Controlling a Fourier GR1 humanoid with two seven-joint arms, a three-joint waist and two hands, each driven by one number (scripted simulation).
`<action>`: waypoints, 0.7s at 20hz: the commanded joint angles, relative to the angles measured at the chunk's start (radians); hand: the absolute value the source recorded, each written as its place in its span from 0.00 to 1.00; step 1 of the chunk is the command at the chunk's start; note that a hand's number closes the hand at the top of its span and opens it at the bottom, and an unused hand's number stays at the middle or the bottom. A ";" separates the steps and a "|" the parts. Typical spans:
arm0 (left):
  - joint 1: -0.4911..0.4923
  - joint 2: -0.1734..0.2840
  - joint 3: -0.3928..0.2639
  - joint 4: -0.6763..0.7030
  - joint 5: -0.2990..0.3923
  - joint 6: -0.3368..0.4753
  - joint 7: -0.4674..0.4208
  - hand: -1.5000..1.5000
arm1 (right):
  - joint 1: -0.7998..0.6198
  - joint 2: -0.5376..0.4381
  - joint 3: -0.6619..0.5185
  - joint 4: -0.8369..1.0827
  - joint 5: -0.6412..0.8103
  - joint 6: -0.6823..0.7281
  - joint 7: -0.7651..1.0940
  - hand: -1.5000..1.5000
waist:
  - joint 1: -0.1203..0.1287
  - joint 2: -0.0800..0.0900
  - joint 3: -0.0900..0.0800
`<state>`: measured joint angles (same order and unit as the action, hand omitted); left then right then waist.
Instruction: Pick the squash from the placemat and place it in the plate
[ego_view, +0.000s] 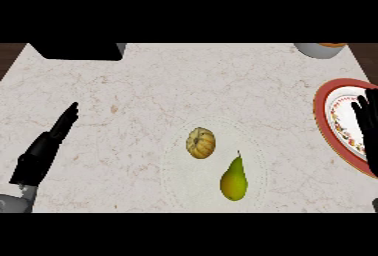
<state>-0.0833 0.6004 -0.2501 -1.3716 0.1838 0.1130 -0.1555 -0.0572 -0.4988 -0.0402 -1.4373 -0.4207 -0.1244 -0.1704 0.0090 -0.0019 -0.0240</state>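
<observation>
A small ribbed tan squash (201, 143) lies on a pale round placemat (177, 175) near the counter's middle. A yellow-green pear (234, 180) lies just right of and below it on the same mat. The red-rimmed plate (322, 107) with a patterned inner band sits at the right edge, partly cut off. My right hand (367, 127) is over the plate at the far right, fingers straight and pointing up, well away from the squash. My left hand (46, 147) rests open at the left, fingers straight, holding nothing.
A black box-shaped object (77, 51) stands at the counter's back left. A pale cup or bowl (319, 49) with something orange in it sits at the back right. The marble counter (184, 80) spreads between them.
</observation>
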 joint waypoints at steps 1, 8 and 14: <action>0.004 -0.077 -0.007 0.046 0.026 0.001 0.021 0.50 | -0.115 0.003 0.102 -0.042 0.153 -0.107 0.062 1.00 | 0.004 0.005 0.022; 0.051 -0.204 -0.046 0.056 0.136 0.002 0.141 0.50 | -0.303 -0.393 0.212 -0.102 0.613 -0.145 0.230 1.00 | 0.073 0.007 -0.024; 0.038 -0.284 -0.061 0.040 0.160 0.066 0.243 0.50 | -0.513 -0.215 0.443 -0.236 0.888 -0.238 0.561 0.00 | 0.054 -0.001 0.015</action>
<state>-0.0681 0.3746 -0.2801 -1.3517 0.3218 0.1543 0.0130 -0.4600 -0.7592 0.2810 -1.6089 0.2959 -0.3352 0.2152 0.0740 -0.0028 -0.0128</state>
